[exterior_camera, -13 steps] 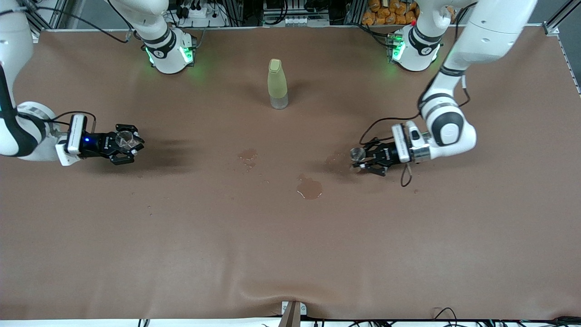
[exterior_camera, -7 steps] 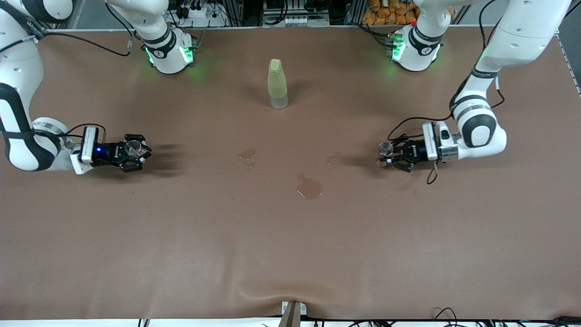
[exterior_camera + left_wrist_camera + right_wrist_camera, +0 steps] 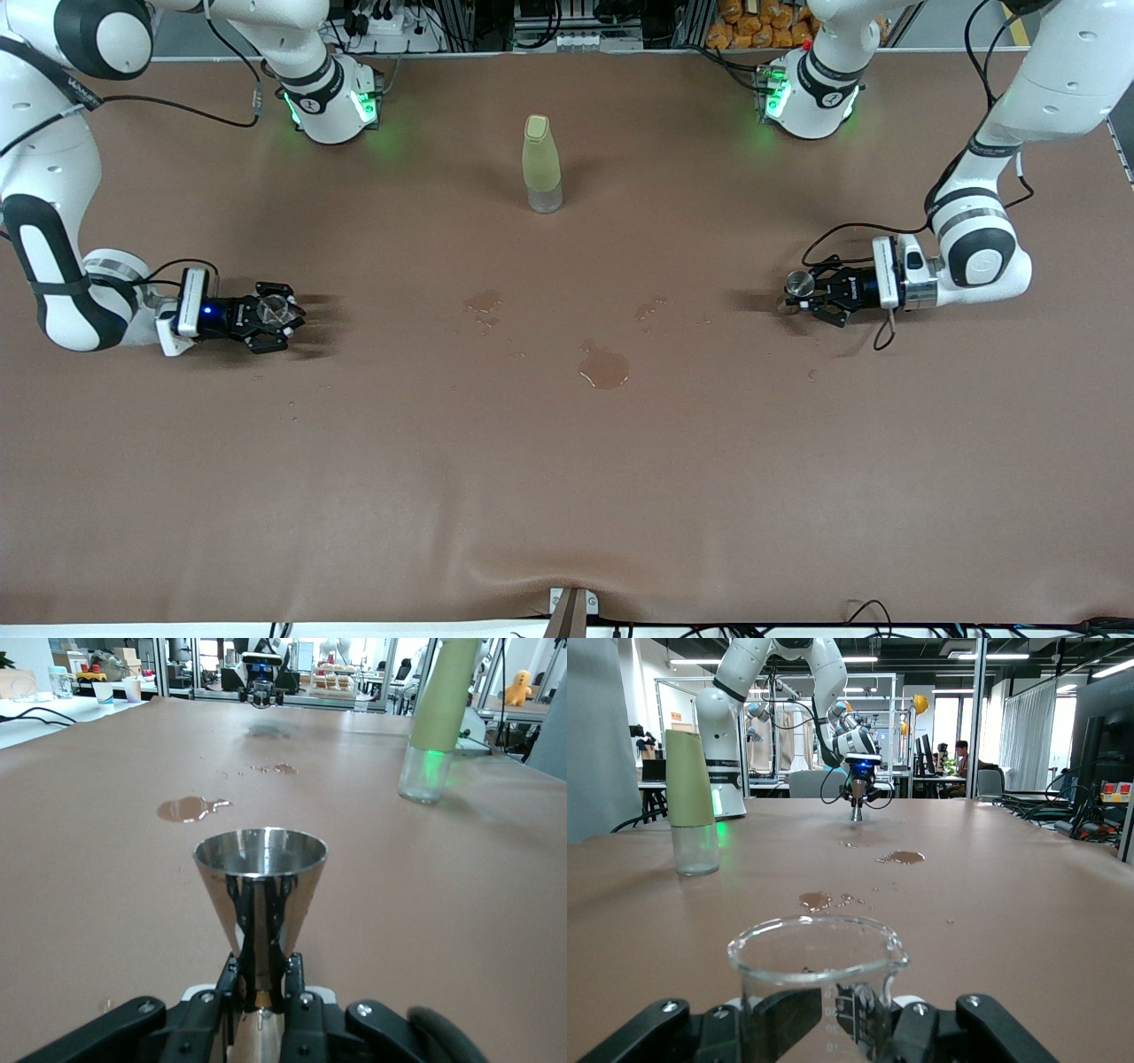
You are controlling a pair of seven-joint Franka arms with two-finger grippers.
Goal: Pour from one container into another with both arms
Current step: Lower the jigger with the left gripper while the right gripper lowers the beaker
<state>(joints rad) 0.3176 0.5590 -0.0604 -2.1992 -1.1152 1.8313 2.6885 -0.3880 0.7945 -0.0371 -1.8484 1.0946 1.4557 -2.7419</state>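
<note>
Right gripper point(image 3: 282, 312) clamps cup point(image 3: 272, 307) upright, left gripper point(image 3: 808, 294) clamps jigger point(image 3: 801, 283) at waist (rim up); both low over table point(image 3: 567, 461) ends, well apart, likely pouring done

Jigger point(image 3: 260, 895) foot and cup point(image 3: 817, 983) base — cut off.

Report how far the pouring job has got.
Done: both vessels are gripped, upright. The right gripper is shut on the tiny clear glass cup; the left gripper on the silver hourglass-shaped metal jigger. Spilled puddles mark the brown table. Left: releasing both vessels.
</note>
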